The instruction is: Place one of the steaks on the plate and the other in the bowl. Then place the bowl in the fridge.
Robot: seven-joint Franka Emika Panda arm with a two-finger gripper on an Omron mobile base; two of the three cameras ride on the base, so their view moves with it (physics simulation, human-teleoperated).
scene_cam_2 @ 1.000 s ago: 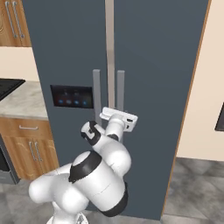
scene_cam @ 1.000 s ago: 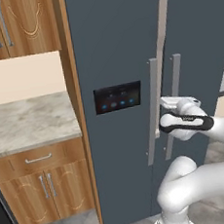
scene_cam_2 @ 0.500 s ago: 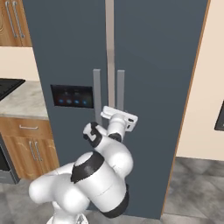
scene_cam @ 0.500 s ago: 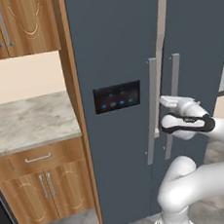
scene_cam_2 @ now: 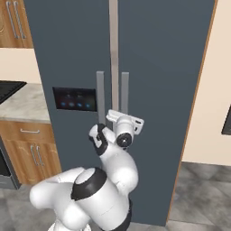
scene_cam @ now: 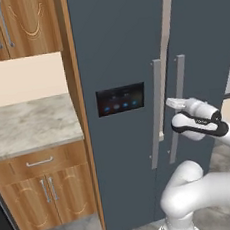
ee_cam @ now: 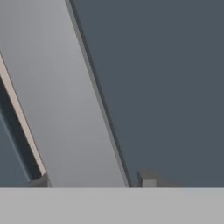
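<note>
A glossy white arm (scene_cam_2: 90, 189) of rounded, bulbous segments is seen, joined by dark black bands at the joints, ending in a white hand (scene_cam: 195, 118) ringed by a black collar and tipped with a small pale flat bracket.

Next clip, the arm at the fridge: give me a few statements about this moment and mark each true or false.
1. The gripper is at the fridge's right-hand door handle. True.
2. The handle runs between the two finger tips in the hand view. True.
3. The fridge door stands wide open. False: both doors look shut or nearly so, with a pale seam between them.
4. The black panel with blue lights is on the right door. False: it is on the left door.
5. A bowl sits on the marble counter. False: no bowl is visible on the part of the counter in view.
</note>
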